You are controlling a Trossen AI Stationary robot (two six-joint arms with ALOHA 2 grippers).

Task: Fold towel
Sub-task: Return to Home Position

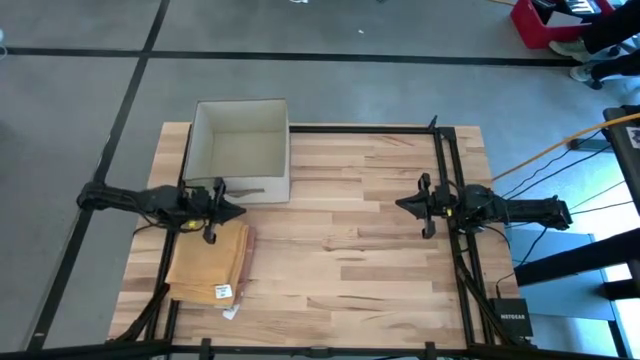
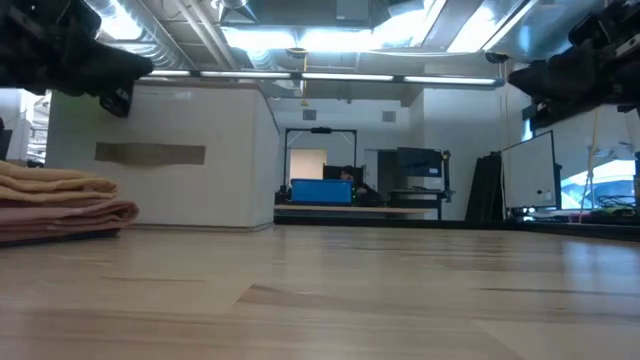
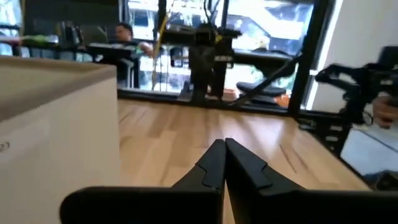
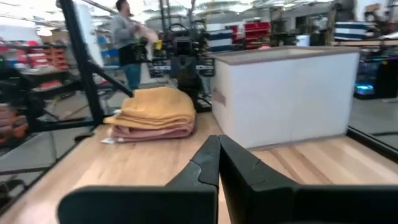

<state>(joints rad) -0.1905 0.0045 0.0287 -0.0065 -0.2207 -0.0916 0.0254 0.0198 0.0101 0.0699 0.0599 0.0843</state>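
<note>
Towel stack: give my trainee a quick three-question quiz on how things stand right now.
1. True or false: the folded yellow towel lies topmost on the stack.
2. Relative to the open white fabric box, the stack lies: A) inside it; B) beside it on the wooden table; C) on top of it.
3. Fill in: the left tool and the right tool each hold nothing, fingers ____.
Key: 1 true; 2 B; 3 shut.

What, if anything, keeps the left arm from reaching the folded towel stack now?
Likely nothing, so yes. The left gripper, shut, hangs over the edge of the towel stack, with nothing between; the box stands beside, clear of the stack. The right gripper waits across the table.
</note>
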